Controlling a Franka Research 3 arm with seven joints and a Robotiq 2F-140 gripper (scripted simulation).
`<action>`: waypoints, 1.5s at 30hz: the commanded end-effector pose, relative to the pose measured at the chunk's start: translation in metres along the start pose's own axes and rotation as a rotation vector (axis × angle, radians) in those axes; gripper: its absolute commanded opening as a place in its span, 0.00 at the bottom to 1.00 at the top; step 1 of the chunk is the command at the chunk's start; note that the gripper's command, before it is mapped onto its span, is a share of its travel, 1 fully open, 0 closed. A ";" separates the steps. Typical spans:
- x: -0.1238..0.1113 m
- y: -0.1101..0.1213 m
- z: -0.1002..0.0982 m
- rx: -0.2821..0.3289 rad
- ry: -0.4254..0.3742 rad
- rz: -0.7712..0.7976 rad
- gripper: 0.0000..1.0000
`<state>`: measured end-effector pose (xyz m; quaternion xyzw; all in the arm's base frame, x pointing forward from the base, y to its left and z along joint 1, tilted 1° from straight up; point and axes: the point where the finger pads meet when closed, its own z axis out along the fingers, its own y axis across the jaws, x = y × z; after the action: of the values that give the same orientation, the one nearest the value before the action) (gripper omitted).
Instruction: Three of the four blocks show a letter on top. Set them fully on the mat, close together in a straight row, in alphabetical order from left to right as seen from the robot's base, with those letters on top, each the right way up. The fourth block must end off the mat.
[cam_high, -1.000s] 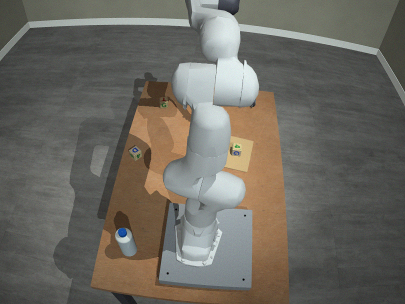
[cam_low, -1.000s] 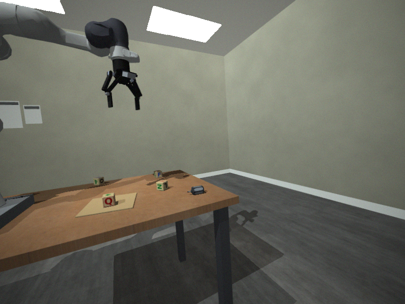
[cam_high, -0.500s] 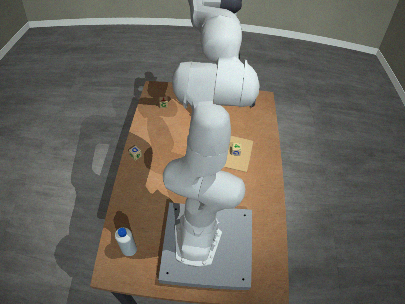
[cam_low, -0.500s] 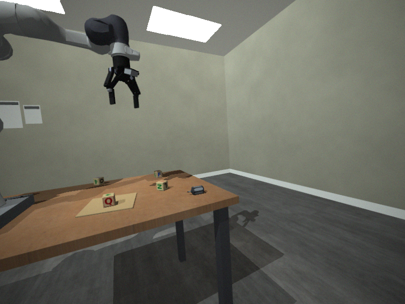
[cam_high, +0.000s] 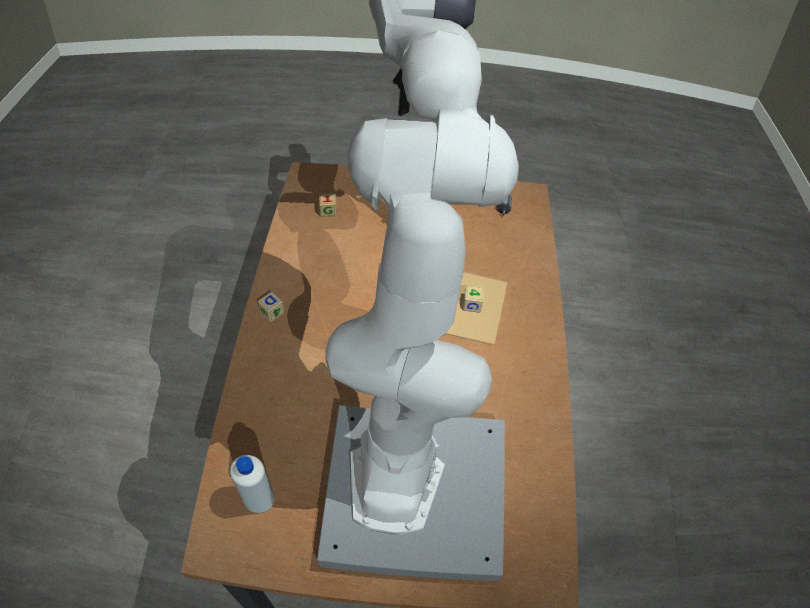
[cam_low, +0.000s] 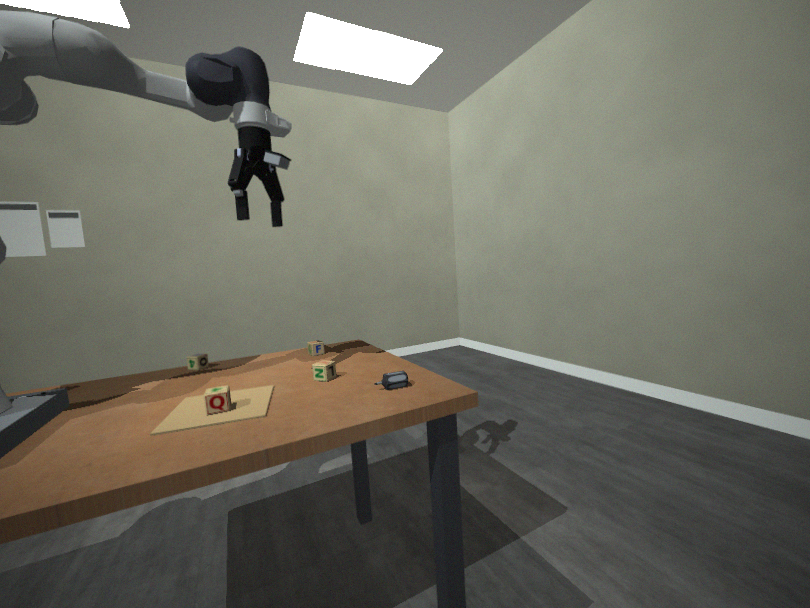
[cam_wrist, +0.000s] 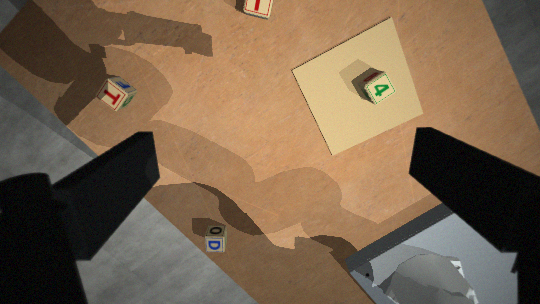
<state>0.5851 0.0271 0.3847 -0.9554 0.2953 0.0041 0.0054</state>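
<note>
My gripper (cam_low: 258, 214) hangs high above the table, open and empty; its two dark fingers frame the wrist view (cam_wrist: 280, 165). The tan mat (cam_high: 482, 311) (cam_wrist: 357, 85) holds one block with a green 4 on top (cam_high: 472, 297) (cam_low: 217, 399) (cam_wrist: 377, 87). A block with a blue D on top (cam_high: 269, 305) (cam_wrist: 216, 238) sits near the table's left edge. A block with a red letter on top, like an I (cam_high: 327, 204) (cam_wrist: 116, 94), lies at the far left. A fourth block (cam_low: 323, 371) (cam_wrist: 257, 6) lies past the mat, with its red top letter cut off in the wrist view and the block hidden by the arm in the top view.
A white bottle with a blue cap (cam_high: 250, 484) stands near the table's front left. A small dark object (cam_low: 394, 379) (cam_high: 502, 208) lies at the far right corner. The grey base plate (cam_high: 412, 497) carries the arm.
</note>
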 end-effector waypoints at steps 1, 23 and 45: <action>0.005 -0.009 0.004 0.007 0.008 -0.138 1.00; 0.015 -0.054 0.038 0.029 0.004 -0.441 1.00; 0.021 -0.103 0.079 0.064 0.003 -0.771 1.00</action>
<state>0.6529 0.0984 0.3107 -0.9991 -0.0244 -0.0017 0.0340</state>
